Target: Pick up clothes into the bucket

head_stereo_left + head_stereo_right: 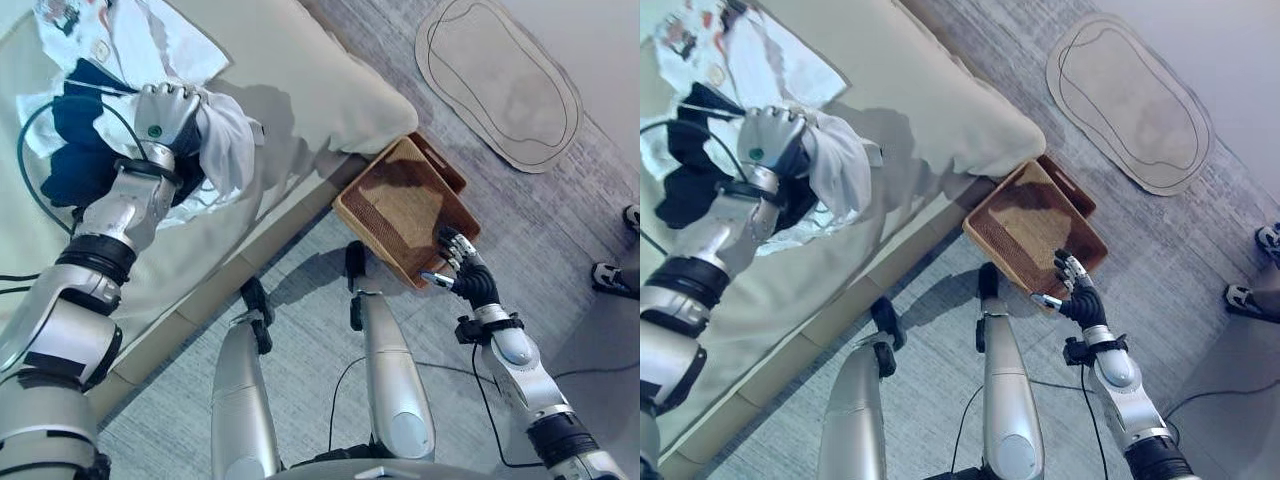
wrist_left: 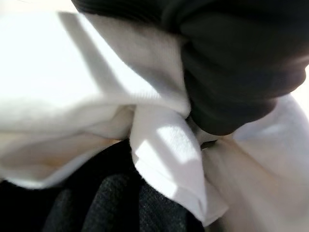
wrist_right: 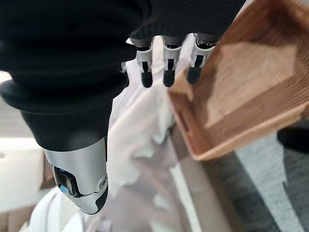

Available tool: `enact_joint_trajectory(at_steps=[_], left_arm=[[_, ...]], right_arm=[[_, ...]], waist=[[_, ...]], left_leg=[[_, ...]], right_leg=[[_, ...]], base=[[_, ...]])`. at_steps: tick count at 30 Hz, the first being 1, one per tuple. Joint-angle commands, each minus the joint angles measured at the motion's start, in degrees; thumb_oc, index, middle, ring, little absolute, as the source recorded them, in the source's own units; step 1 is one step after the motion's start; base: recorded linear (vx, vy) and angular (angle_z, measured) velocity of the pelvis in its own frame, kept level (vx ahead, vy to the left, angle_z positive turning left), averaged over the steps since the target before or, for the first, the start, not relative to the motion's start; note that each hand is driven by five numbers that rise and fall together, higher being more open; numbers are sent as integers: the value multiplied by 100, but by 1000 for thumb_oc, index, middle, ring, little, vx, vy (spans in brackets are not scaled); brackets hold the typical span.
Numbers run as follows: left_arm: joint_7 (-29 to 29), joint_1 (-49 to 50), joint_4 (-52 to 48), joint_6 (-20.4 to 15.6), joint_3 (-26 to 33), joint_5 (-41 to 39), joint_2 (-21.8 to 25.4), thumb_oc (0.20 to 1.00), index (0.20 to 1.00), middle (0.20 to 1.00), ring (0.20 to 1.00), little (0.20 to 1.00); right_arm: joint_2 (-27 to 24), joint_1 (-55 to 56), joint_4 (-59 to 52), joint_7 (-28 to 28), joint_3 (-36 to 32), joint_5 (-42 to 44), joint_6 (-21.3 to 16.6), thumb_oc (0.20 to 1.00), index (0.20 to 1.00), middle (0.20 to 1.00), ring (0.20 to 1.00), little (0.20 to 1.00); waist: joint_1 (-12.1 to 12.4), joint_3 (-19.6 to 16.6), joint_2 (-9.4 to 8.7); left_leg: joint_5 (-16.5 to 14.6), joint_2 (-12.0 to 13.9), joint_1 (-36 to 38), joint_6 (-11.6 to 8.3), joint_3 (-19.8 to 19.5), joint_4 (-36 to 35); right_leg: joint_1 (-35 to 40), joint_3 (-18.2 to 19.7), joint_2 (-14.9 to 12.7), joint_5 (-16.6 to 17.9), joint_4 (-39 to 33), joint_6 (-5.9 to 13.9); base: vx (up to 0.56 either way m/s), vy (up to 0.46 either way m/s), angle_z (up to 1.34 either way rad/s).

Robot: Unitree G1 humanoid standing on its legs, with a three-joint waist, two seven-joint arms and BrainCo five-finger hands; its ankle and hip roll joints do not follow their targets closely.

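My left hand is raised over the beige bed, fingers curled round a bunched white garment that hangs from it. The same white cloth folds close against the hand in the left wrist view. A dark blue garment lies on the bed under the forearm, and a white printed garment is spread behind it. The brown woven basket stands on the floor beside the bed. My right hand hovers at the basket's near corner, its fingers straight and holding nothing next to the basket's rim.
A pale oval rug lies on the grey carpet beyond the basket. A person's shoes show at the right edge. The basket sits right up against the bed's edge.
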Motion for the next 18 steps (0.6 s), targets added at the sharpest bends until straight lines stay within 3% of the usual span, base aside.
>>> enact_joint_trajectory(at_steps=[1, 12, 13, 14, 18], left_arm=[[328, -110, 219, 133, 155, -40, 286, 200, 200, 200, 200, 200], [583, -190, 386, 456, 332, 130, 281, 200, 200, 200, 200, 200], [612, -198, 427, 488, 356, 109, 272, 291, 291, 291, 291, 291], [598, -228, 641, 604, 404, 37, 215, 1000, 1000, 1000, 1000, 1000], [505, -310, 926, 679, 526, -224, 53, 1000, 1000, 1000, 1000, 1000]], right_arm=[[-44, 313, -329, -60, -174, 115, -449, 1000, 1000, 1000, 1000, 1000], [11, 352, -354, -17, -166, 152, -531, 1000, 1000, 1000, 1000, 1000], [14, 346, -342, -20, -149, 157, -531, 1000, 1000, 1000, 1000, 1000], [18, 314, -346, -27, -97, 140, -522, 1000, 1000, 1000, 1000, 1000], [16, 289, -345, -29, -53, 114, -479, 1000, 1000, 1000, 1000, 1000]], waist=[[24, -583, -32], [3, -717, -14], [2, -723, -17], [0, -734, -27], [-26, -745, -53]], left_leg=[[149, -56, -476, 26, -454, -49], [95, -119, -610, 43, -519, -52], [99, -120, -613, 42, -509, -55], [104, -115, -609, 42, -513, -58], [110, -108, -587, 41, -520, -66]], right_leg=[[-55, 88, -300, 64, 23, 311], [-200, 85, -282, 98, -78, 318], [-196, 86, -276, 104, -90, 315], [-188, 80, -273, 109, -107, 311], [-159, 63, -266, 110, -132, 304]], base=[[0, 0, 0], [0, 0, 0], [0, 0, 0], [0, 0, 0], [0, 0, 0]])
